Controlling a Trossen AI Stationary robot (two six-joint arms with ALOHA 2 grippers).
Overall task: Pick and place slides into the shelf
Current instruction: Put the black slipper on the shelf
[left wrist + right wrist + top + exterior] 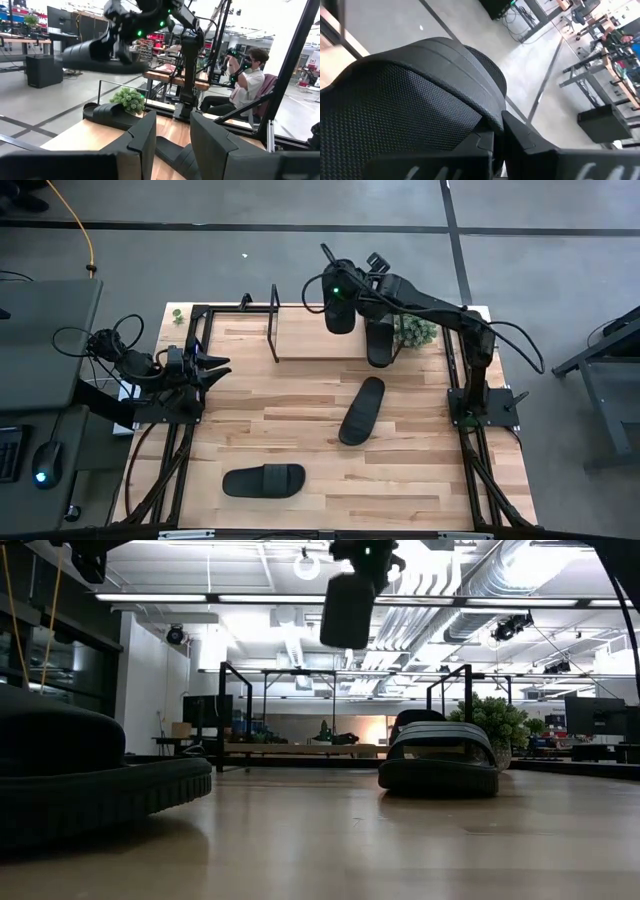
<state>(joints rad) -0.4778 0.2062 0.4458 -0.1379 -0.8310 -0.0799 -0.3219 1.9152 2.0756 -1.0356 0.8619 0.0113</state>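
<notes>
The right gripper (345, 288) is pinched shut on one black slide (339, 298), holding it in the air over the far part of the shelf (300, 335). In the low view this held slide (348, 608) hangs well above the tabletop, its sole showing as a dark, rounded rectangle. The right wrist view shows it close up: a matte black footbed with a fine dimpled texture and a smooth strap band arching over it, with the gripper's dark fingers (520, 145) closed against it.

A second slide (379, 343) sits at the right end of the shelf, just beside a small green plant (415, 332). A third slide (362, 410) lies tilted on the wooden table (300, 440), near the middle, well apart from the shelf. The fourth slide (264, 481) lies crosswise near the front edge of the table, to the left; it fills the left of the low view as a large dark shape (90, 775).

The shelf is a light wooden board with thin black tube end frames, and its left portion is bare.

The left gripper (215, 367) waits at the left edge of the table, its fingers (145, 142) partly spread and holding nothing. A seated person (245, 80) shows in the room beyond.
</notes>
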